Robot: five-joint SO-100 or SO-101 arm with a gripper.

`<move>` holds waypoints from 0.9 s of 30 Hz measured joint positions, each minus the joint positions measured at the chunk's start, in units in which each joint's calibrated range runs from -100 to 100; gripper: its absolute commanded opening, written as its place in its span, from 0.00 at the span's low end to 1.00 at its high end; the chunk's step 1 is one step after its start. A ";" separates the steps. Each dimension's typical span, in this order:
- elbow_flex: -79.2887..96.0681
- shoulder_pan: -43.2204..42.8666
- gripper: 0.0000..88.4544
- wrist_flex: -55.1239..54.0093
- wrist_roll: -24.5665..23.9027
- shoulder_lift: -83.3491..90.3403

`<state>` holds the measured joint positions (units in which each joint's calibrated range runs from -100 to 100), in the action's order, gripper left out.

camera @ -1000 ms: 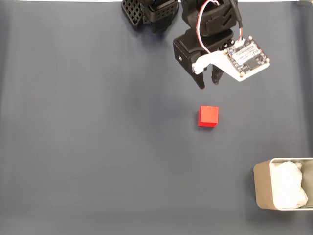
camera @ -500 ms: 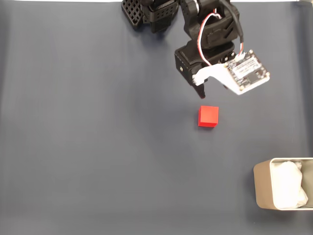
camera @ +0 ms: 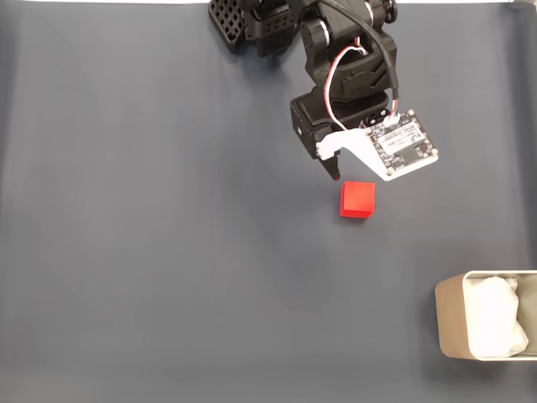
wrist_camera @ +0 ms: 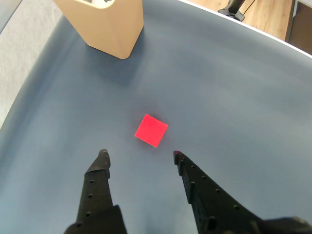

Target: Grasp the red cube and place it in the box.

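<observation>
The red cube [camera: 357,201] lies on the dark grey-blue mat near the middle of the fixed view. My gripper [camera: 347,173] hovers just above it in the picture, with one black fingertip showing and the other hidden under the white circuit board [camera: 403,149]. In the wrist view the gripper [wrist_camera: 140,155] is open, and the cube [wrist_camera: 151,130] sits on the mat just beyond the gap between the fingers, untouched. The beige box [camera: 449,323] stands at the lower right edge of the fixed view and appears at the top left in the wrist view [wrist_camera: 105,24].
Crumpled white paper [camera: 495,319] fills the box. The arm's black base [camera: 252,21] sits at the top edge of the mat. Bare mat [camera: 168,252] spreads to the left and below the cube. A wooden floor [wrist_camera: 263,14] lies past the mat's far edge.
The gripper has moved down and slightly left in the fixed view, closing in on the cube. Cube and box have stayed put.
</observation>
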<state>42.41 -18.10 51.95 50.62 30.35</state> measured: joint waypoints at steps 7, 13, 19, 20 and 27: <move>3.89 1.04 0.40 -3.66 0.15 -0.78; 6.06 1.63 0.44 -5.57 0.39 -1.56; 7.05 1.48 0.46 -9.15 1.42 -3.73; 7.05 1.63 0.46 -10.02 1.56 -4.43; 7.05 1.63 0.46 -14.16 1.86 -7.90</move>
<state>49.46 -16.47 37.79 52.48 22.45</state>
